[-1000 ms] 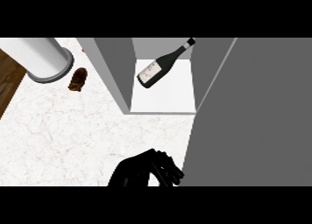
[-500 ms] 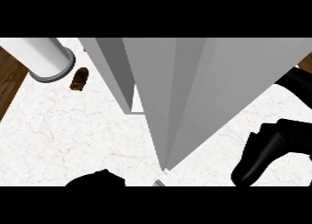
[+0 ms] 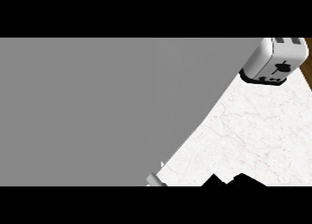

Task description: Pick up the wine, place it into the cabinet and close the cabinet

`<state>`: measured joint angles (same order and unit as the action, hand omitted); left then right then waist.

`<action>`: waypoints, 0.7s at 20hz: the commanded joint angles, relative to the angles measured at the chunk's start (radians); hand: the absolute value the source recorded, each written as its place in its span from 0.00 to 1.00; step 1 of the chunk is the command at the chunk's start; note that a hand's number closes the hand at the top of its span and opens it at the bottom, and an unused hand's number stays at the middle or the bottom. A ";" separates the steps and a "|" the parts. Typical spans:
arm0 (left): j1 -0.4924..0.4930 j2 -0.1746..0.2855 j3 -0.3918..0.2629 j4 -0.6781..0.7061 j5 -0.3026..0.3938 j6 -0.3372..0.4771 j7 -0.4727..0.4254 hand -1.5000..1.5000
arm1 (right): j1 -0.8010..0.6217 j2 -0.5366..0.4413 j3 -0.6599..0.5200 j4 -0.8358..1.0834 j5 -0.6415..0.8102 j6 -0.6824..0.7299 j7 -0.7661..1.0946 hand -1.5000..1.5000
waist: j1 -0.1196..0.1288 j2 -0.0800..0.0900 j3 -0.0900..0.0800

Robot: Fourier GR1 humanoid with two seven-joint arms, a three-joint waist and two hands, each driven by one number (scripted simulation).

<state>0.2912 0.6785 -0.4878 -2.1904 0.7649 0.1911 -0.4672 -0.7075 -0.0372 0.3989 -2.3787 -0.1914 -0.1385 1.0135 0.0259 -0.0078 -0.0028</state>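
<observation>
Only black tips of the right hand (image 3: pixel 227 181) peek in at 5 o'clock, over the counter (image 3: pixel 262 131); whether its fingers are spread or curled cannot be told. Half a second ago it stood large at 3 o'clock, with the left hand at 7, now out of view. The cabinet (image 3: pixel 87 109), then an edge-on wedge, now fills 9 to 12 as one grey face. A toaster (image 3: pixel 273 60) has appeared at 2. The wine, on the shelf a second ago, cannot be seen.
</observation>
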 commanded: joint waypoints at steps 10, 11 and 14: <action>0.194 0.196 0.390 0.073 0.273 -0.389 -0.042 1.00 | -0.360 0.037 0.214 0.477 0.123 -0.241 -0.177 1.00 | 0.020 0.004 0.000; 0.152 0.192 0.382 0.089 0.273 -0.377 -0.020 1.00 | -0.362 0.037 0.243 0.553 0.105 -0.275 -0.252 1.00 | 0.017 0.009 0.000; 0.181 0.222 0.436 0.099 0.320 -0.464 -0.017 1.00 | -0.477 0.037 0.181 0.701 0.082 -0.295 -0.303 1.00 | 0.031 0.010 0.000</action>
<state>0.4577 0.8632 -0.1202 -2.1042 1.0223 -0.1934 -0.5025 -1.0839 -0.0022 0.6037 -1.8544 -0.0968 -0.3880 0.8034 0.0481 -0.0019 -0.0030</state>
